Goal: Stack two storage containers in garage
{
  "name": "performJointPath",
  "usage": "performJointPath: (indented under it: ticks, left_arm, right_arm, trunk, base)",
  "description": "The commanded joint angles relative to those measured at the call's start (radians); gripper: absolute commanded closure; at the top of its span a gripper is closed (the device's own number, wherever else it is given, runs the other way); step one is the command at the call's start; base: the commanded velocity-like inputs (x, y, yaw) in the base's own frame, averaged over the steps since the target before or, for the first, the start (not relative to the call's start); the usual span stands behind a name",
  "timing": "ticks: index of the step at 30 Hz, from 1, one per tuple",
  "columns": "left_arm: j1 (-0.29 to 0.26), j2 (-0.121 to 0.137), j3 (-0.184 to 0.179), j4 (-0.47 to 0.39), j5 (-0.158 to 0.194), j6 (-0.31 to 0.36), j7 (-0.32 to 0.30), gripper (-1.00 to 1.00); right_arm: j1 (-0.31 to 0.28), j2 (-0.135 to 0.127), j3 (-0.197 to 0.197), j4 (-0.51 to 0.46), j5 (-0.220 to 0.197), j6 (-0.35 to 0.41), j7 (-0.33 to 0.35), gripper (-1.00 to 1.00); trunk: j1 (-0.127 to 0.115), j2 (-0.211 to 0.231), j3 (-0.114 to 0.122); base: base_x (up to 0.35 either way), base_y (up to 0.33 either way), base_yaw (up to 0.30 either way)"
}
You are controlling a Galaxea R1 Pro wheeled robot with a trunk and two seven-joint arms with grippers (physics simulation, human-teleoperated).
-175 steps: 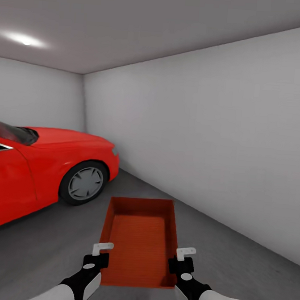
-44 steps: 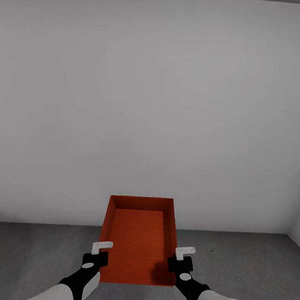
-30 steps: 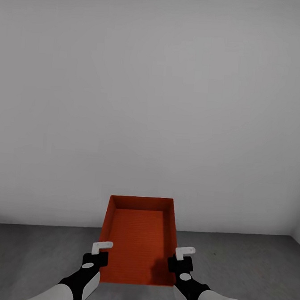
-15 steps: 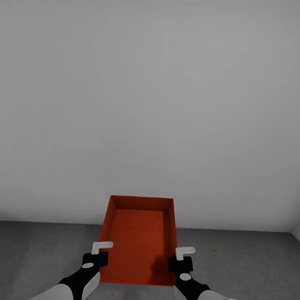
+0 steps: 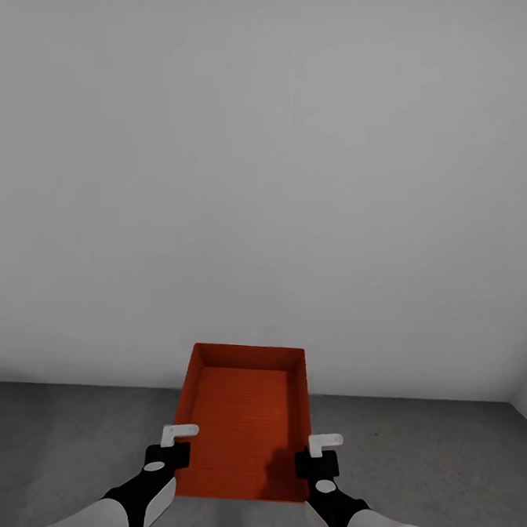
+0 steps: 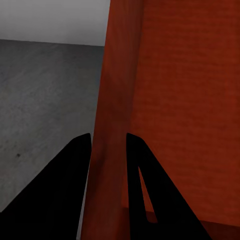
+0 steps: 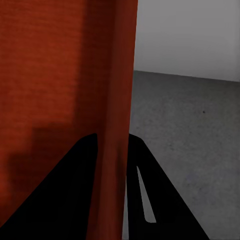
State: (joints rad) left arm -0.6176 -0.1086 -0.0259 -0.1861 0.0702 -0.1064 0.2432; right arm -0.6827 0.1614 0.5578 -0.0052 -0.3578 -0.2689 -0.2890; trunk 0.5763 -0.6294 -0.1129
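One orange-red storage container (image 5: 245, 419) hangs level in front of me above the garage's dark grey concrete floor (image 5: 446, 465). It is open-topped with nothing in it. My left gripper (image 5: 178, 443) is shut on its left side wall near the close end. My right gripper (image 5: 318, 453) is shut on its right side wall. In the left wrist view the container's thin wall (image 6: 112, 100) runs between the two black fingers (image 6: 70, 185). The right wrist view has the other wall (image 7: 120, 75) pinched between its fingers (image 7: 145, 180), with floor (image 7: 190, 125) beyond.
A plain pale grey wall (image 5: 269, 177) stands straight ahead, meeting the floor a short way past the container. A room corner (image 5: 526, 392) shows at the far right. Bare concrete lies on both sides of the container.
The view has turned right since the oldest frame, so the red car has left it and the wall now faces me. The wall's base line rose slightly. Both grips on the container are unchanged.
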Motion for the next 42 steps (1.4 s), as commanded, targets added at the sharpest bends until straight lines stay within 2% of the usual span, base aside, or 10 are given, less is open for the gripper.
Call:
performJointPath:
  ticks: [1,42]
  left_arm:
    - [-0.001,0.0,0.009,0.0,-0.001,-0.006,0.013,1.0]
    - [-0.001,0.0,0.009,0.004,0.0,-0.006,0.013,1.0]
  right_arm:
    - [-0.001,0.003,-0.033,-0.01,0.005,0.002,-0.004,1.0]
    - [-0.001,0.003,-0.033,-0.01,0.005,0.002,-0.004,1.0]
  trunk:
    - [0.0,-0.002,-0.003]
    - [0.0,-0.002,-0.068]
  base:
    - [0.0,0.0,0.0]
    - [0.0,0.0,0.0]
